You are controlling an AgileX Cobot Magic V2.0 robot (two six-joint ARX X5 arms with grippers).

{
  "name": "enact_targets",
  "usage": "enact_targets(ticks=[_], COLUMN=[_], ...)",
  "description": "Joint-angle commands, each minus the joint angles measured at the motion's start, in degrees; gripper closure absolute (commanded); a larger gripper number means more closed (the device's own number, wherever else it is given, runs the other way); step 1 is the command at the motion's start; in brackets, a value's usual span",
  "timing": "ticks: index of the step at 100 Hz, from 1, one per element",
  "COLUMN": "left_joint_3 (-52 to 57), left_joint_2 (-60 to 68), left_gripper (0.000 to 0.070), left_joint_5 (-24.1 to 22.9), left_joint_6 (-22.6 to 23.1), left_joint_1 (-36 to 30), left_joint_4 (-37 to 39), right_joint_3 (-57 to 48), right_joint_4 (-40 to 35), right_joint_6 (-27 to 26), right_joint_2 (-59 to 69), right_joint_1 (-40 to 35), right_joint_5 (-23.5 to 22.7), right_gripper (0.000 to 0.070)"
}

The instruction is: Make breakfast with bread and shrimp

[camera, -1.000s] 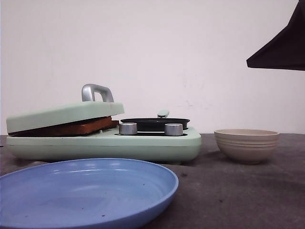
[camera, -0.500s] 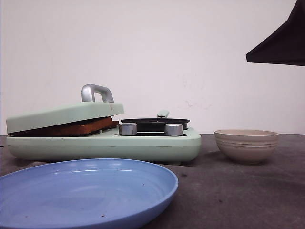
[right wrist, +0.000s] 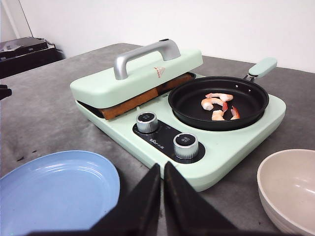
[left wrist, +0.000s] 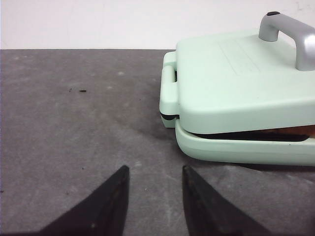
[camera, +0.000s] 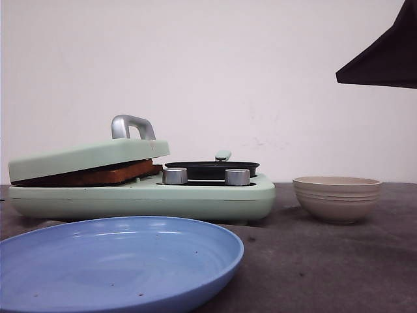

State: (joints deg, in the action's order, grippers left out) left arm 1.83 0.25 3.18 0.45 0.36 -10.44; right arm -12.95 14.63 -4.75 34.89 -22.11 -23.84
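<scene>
The bread [right wrist: 142, 100] sits clamped inside the press, a browned edge showing under the lid [right wrist: 140, 71], left of centre in the right wrist view. Beside it, the shrimp [right wrist: 219, 104] lie in the black pan [right wrist: 218, 103], right of centre. That crust looks dark already; leave it and it may scorch. The lid is propped up on the bread, so a careless pull on the handle [right wrist: 142, 56] could drag the slices out or shift the whole cooker [right wrist: 231, 152]. The right gripper [right wrist: 162, 206] hovers at the bottom centre, fingers pressed together, nothing in them, well back from the knobs [right wrist: 185, 142]. The left gripper [left wrist: 152, 201] is spread and empty at the press's hinge end. The plate [right wrist: 54, 189] waits lower left, the bowl [right wrist: 290, 189] lower right.
</scene>
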Motion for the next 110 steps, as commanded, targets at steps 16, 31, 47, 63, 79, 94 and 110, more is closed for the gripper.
enact_targets(ticks=[16,31,47,63,79,94,110], left_joint_3=[-1.0,-1.0,-1.0,-1.0,-1.0,-1.0,-1.0], left_joint_2=[0.0,0.0,0.0,0.0,0.0,0.0,0.0], left_gripper=[0.0544,0.0544,0.0544,0.0545,0.0545,0.0544,0.0545], left_joint_5=[0.2,0.2,0.2,0.2,0.2,0.3,0.2], left_joint_6=[0.0,0.0,0.0,0.0,0.0,0.0,0.0], left_joint_1=[0.0,0.0,0.0,0.0,0.0,0.0,0.0], left_joint_4=[-0.3,-0.3,-0.3,-0.3,-0.3,-0.3,-0.3], right_joint_3=[-0.4,-0.4,-0.4,-0.4,0.0,3.9,11.0], right_joint_4=[0.8,0.5,-2.1,-11.7,-23.5,-25.8,-25.4], right_joint_6=[-0.4,-0.4,-0.4,9.0,17.9,19.2,18.7], right_joint_2=[0.2,-2.3,-4.3,-9.3,-17.2,-25.5,-34.9], right_joint_1=[-0.3,-1.4,-0.9,0.6,3.4,7.6,11.5], right_joint_5=[-0.1,0.0,1.7,15.6,24.1,25.4,25.3], right_gripper=[0.0697,0.0697,0.0697,0.0697,0.0697,0.0697,0.0697])
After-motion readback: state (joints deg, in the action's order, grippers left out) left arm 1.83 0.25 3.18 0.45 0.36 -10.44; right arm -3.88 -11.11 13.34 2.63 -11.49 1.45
